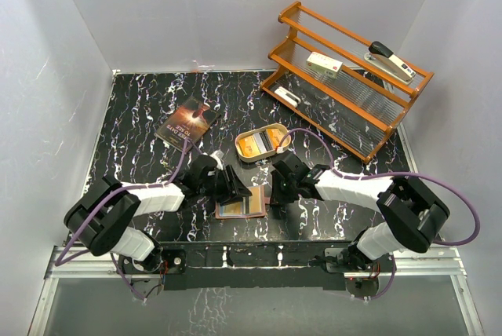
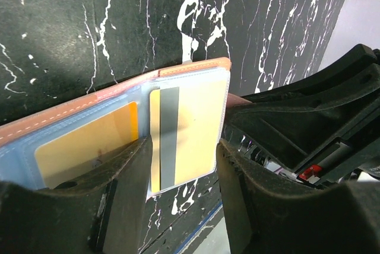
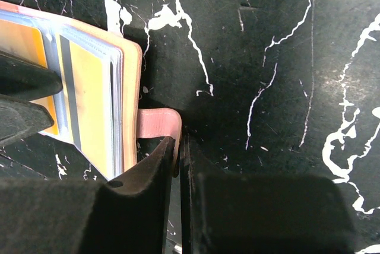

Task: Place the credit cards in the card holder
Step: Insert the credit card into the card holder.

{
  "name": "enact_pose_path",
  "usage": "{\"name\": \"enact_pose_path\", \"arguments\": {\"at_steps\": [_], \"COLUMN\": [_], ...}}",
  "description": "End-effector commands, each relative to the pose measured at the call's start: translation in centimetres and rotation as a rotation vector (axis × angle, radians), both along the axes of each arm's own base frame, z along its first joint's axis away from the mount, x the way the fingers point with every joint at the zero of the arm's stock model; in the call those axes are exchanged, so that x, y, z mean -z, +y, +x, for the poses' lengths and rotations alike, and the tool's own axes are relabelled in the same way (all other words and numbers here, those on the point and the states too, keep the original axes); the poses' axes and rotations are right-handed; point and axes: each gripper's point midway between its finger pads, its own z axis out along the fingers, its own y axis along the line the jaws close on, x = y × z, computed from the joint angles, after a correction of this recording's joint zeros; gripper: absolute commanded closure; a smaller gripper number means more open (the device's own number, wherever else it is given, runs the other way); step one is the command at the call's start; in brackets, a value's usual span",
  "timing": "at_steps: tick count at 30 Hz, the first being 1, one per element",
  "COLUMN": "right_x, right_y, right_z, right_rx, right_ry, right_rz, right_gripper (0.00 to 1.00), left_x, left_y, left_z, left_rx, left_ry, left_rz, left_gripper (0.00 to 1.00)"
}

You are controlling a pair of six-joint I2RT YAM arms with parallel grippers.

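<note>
Currently right pincer (image 3: 179, 142) pinches card holder (image 3: 133, 76) tab (image 3: 157, 124) (pink).

One card holder (image 3: 132, 88), at right gripper (image 3: 180, 147): smooth reddish leather, clear glossy plastic sleeves. Its credit cards (image 3: 95, 99): glossy gold plastic. The table (image 3: 267, 58): black marble-look, low sheen.

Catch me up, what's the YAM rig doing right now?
Both arms are working on the open card holder in front of them. The right end effector is shut on its snap tab, apparently steadying it. The left end effector straddles a striped gold card lying in a clear sleeve; whether it grips the card is unclear. Another gold card sits in the neighbouring sleeve. An oval tin behind holds something orange, maybe more cards.
</note>
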Motion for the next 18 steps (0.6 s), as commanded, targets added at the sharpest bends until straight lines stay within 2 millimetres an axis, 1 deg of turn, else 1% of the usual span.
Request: {"name": "enact_pose_path", "arguments": {"at_steps": [1, 11, 15, 18], "right_x": [0.4, 0.5, 0.4, 0.1], "right_y": [0.6, 0.4, 0.0, -0.2], "right_z": [0.0, 0.2, 0.4, 0.6], "right_rx": [-0.021, -0.011, -0.001, 0.001], "right_ry": [-0.015, -0.022, -0.033, -0.047], "right_rz": [0.019, 0.01, -0.014, -0.022], "right_gripper": [0.94, 0.94, 0.95, 0.95], "left_x": [-1.1, -2.8, -2.9, -2.7], "left_y": [-1.3, -2.3, -1.9, -1.1], "left_z": [-0.2, 0.0, 0.0, -0.1], "left_rx": [0.04, 0.059, 0.057, 0.057], "left_ry": [-0.008, -0.047, -0.057, -0.059], "left_rz": [-0.04, -0.101, -0.073, -0.02], "left_gripper": [0.55, 0.55, 0.52, 0.48]}}
